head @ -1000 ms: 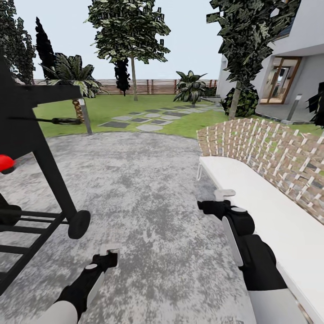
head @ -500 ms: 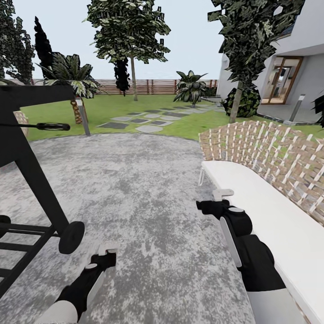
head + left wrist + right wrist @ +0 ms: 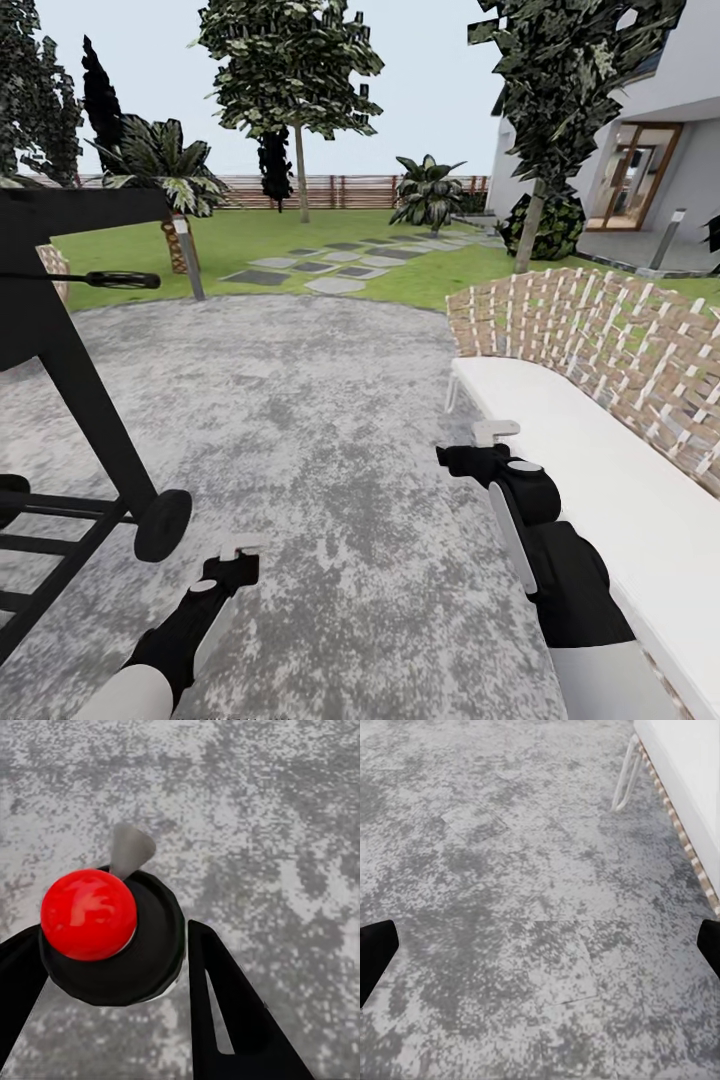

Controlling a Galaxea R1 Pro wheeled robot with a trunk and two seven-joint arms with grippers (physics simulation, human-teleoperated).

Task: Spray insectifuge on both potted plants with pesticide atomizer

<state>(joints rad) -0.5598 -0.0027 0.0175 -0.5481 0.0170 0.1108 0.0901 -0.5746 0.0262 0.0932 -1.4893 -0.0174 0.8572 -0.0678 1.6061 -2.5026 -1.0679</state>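
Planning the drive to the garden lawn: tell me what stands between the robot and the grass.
Nothing visible blocks the middle: open grey paving runs straight to the lawn. A black wheeled frame flanks the left gripper, and a white bench flanks the right gripper. The atomizer is in the left gripper; potted plants cannot be made out from here.

Mottled grey and white paving (image 3: 320,430) under my black arms. Black frame (image 3: 70,400) on a black wheel (image 3: 163,524). White bench seat (image 3: 600,480) with a brown-and-white woven back (image 3: 610,340). Green lawn (image 3: 250,240) with grey stone slabs (image 3: 320,268); brown slatted fence (image 3: 350,190). A glossy red ball (image 3: 88,913) on a black disc (image 3: 146,952) between my left gripper's fingers.
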